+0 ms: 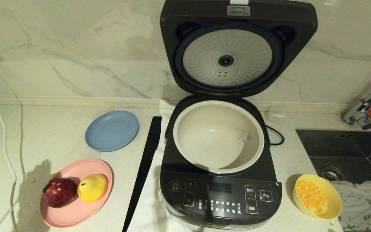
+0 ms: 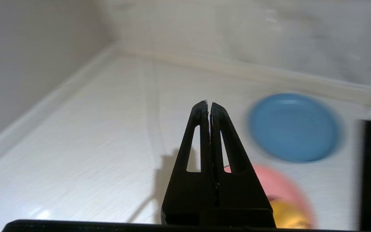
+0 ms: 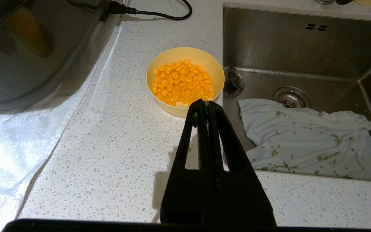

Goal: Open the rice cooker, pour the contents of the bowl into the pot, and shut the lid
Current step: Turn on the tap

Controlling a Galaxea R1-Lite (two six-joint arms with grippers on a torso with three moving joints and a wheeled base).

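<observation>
Nearest to me, the right gripper (image 3: 208,106) hangs over the speckled counter (image 3: 114,145) with its jaws clenched together on nothing, the bowl (image 3: 185,80) a little way ahead of its tips and apart from them. The left gripper (image 2: 208,108) is likewise pressed closed and empty, held above the bare counter on the far left side, with the blue plate (image 2: 293,127) beyond it.

Going by how things lie, step 1 of 3 looks done: the lid (image 1: 238,48) stands upright on its hinge, its dimpled silver plate facing forward. The pouring has not begun. The bowl sits on the counter just right of the rice cooker (image 1: 221,193), near the sink (image 1: 346,151), and the contents (image 1: 311,195) are all inside it. The pot (image 1: 218,137) shows only bare cream walls. So 2 steps are left, I would say: tipping the kernels in, then shutting the lid.

Counting from front to back: 1 pink plate (image 1: 72,212) carrying 2 fruits, a dark red one (image 1: 60,191) and a yellow pear (image 1: 92,187); 1 bowl of kernels, too many to count; 1 cloth (image 1: 362,203) lying in the sink; 1 cooker with 1 pot; 1 long black strip (image 1: 145,167) beside it; 1 blue plate; and 1 tap (image 1: 366,106) at the back right.
</observation>
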